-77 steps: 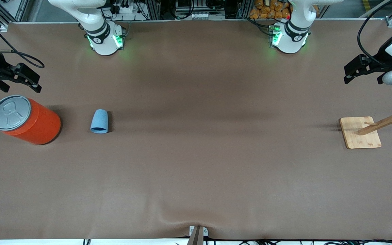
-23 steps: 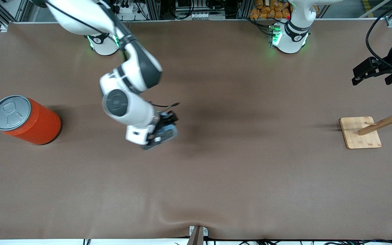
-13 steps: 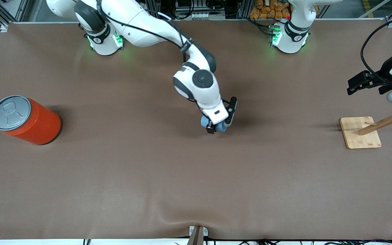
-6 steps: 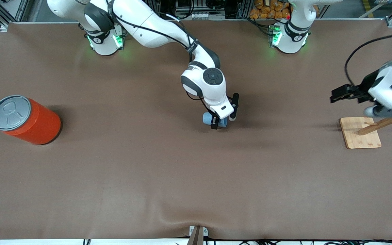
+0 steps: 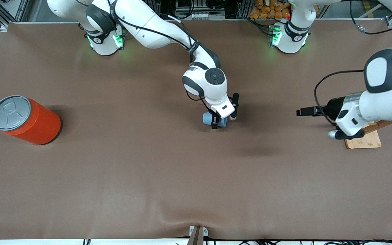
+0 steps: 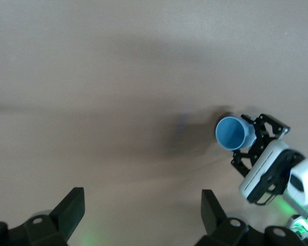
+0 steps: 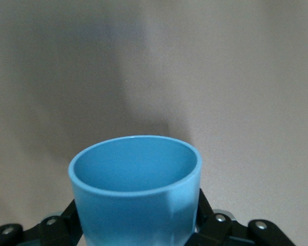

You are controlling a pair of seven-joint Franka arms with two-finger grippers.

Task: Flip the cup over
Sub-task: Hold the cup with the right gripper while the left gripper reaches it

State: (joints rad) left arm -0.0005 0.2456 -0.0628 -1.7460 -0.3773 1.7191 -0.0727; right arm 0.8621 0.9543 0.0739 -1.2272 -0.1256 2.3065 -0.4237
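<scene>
Fingers of the right gripper (image 5: 222, 119) are clamping the cup (image 5: 208, 118) by its sides over the middle of the table (image 5: 148, 163), with the cup's open mouth (image 6: 232, 133) facing the wrist camera. Left gripper (image 5: 305, 111) is hovering near the wooden rack (image 5: 362, 139) at the left arm's end, its fingers (image 6: 66, 212) spread wide and holding nothing, while the orange can (image 5: 26, 119) is standing at the right arm's end

Front view high, facing the arms; right wrist view close on the cup (image 7: 136, 192) — left wrist view shares it, farther off.
</scene>
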